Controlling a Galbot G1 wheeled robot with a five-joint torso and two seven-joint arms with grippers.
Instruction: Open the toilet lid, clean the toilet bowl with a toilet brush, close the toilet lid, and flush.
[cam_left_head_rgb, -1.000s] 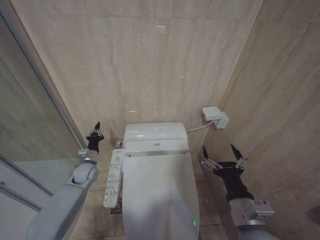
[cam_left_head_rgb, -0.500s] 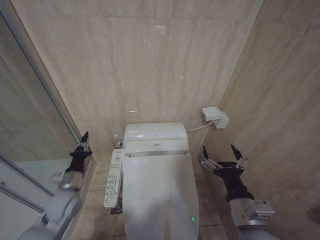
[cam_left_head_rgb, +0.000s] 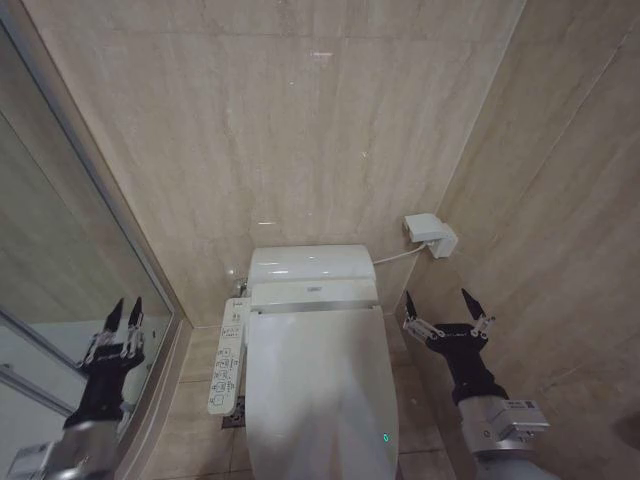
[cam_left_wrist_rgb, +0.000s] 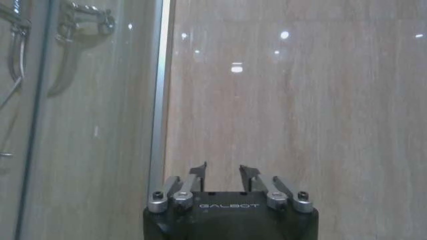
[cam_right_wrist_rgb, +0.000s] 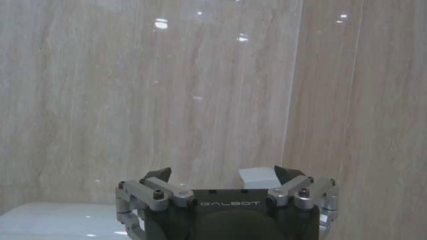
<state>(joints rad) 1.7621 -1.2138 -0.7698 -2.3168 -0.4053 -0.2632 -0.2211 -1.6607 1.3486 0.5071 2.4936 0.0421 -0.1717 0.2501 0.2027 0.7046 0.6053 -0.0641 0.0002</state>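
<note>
Lid shut, both claws clear of it.
The toilet lid (cam_left_head_rgb: 312, 385) lay closed at 6 o'clock; right gripper (cam_left_head_rgb: 445, 308) at 4 o'clock and left gripper (cam_left_head_rgb: 125, 318) at 8 o'clock hung apart, empty. The left risked striking the glass panel (cam_left_head_rgb: 45, 290).

Toilet lid (cam_left_head_rgb: 318, 390) down; bowl beneath fully hidden. Lid's front edge cut off at 6 o'clock of the head view. Side control panel (cam_left_head_rgb: 228, 357): button markings too small to read. Left arm cut off at the 7 o'clock corner. Right wrist view: wall box (cam_right_wrist_rgb: 258, 177) partly hidden behind right gripper (cam_right_wrist_rgb: 223, 175) fingers (cam_right_wrist_rgb: 157, 175).
</note>
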